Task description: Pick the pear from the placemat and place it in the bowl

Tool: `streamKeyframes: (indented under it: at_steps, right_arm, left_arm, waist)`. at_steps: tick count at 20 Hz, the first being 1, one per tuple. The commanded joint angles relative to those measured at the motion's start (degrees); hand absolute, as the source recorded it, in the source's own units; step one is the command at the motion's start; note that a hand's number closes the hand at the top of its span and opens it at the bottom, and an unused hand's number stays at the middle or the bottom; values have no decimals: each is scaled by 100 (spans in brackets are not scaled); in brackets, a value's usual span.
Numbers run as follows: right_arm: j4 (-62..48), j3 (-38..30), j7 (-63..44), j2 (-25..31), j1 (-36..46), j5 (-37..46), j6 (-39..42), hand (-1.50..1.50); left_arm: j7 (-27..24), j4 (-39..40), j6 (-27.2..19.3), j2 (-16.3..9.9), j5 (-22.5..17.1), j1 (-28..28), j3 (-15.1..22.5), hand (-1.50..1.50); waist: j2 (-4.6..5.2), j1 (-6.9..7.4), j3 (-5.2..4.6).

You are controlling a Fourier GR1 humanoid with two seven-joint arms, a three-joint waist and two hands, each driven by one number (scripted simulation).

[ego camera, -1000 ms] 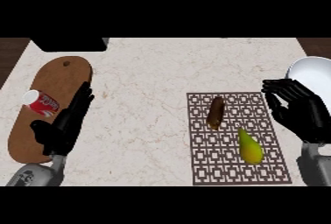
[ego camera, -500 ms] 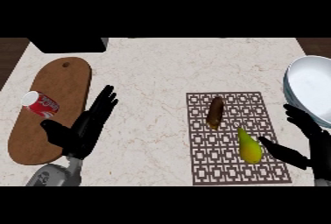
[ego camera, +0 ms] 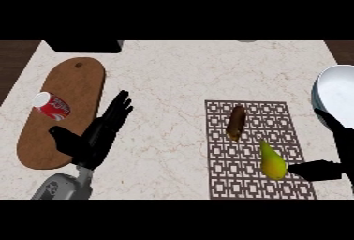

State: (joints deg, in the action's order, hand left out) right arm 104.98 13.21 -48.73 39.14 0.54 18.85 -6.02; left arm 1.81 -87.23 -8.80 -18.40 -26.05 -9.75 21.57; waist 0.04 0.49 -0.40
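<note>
A: Where's the pear?

B: On the mat, lower right, thumb of the open right hand beside it, nothing held.

A: Risk?

B: I'd judge a nudge could roll it away, or toward the brown thing.

A: The bowl?

B: Looks empty. Left hand rests open by the board and can.

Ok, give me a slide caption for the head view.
Open right hand closes in on the pear lying on the placemat.
</note>
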Motion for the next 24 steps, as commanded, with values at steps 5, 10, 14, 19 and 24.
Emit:
streamKeyframes:
  at_steps: [5, 10, 14, 19, 24]
  right_arm:
    - [-62, 353, -2666, -216, 1434, -859, 1617, -150]
    - [-1039, 196, -2926, -325, 1981, -1307, 1841, -150]
    - [-1215, 562, -3287, -552, 2001, -1259, 1801, -150]
    - [-1808, 578, -3187, -621, 2061, -1474, 1822, -150]
    - [-1762, 931, -3195, -604, 1840, -1467, 1869, -150]
  left_arm:
    - [47, 117, -104, 243, 188, -194, 51, 0]
    - [-43, -98, 134, 85, 154, 192, 76, 0]
    - [5, 1, 145, 90, 115, 49, -106, 0]
    - [20, -134, 150, 193, 184, 195, 10, 0]
    - [118, -117, 256, 36, 83, 157, -286, 0]
  waist:
    - [21, 73, 25]
    - [15, 133, 28]
    - [1, 46, 27]
    - [6, 46, 30]
    - [-12, -31, 30]
